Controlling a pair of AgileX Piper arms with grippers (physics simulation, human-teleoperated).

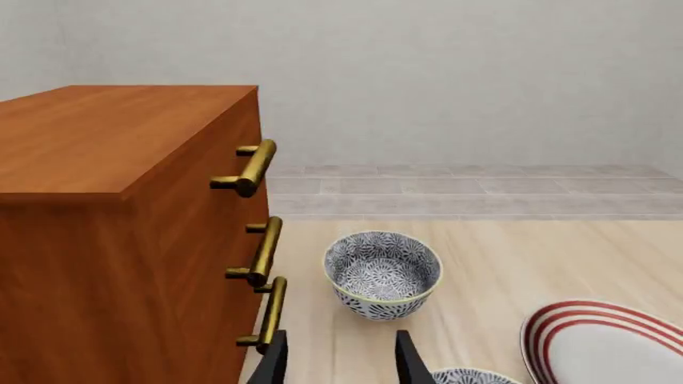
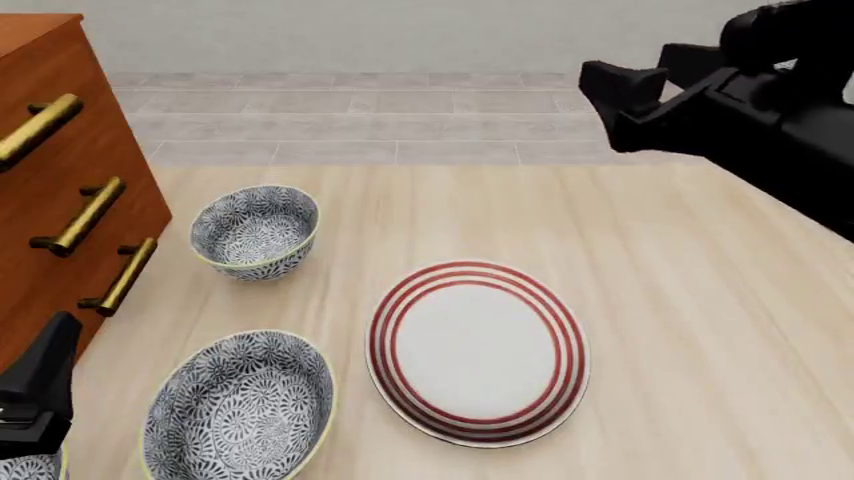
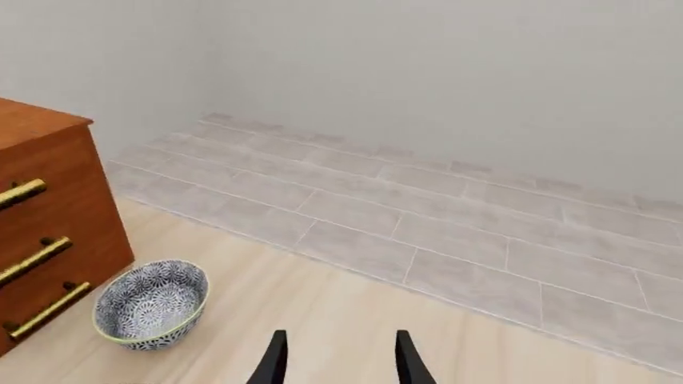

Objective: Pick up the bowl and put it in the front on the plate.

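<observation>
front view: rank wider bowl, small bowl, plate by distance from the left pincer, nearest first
1. Wider shallow bowl: right beside the left pincer, at the near left.
2. Small deep bowl: farther out, by the wooden drawer cabinet.
3. Plate: toward the table's middle, off to the right. Its gap from the small bowl's rank is modest.

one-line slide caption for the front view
Small floral bowl beside the drawer cabinet, red-ringed plate empty, both arms clear.
</observation>
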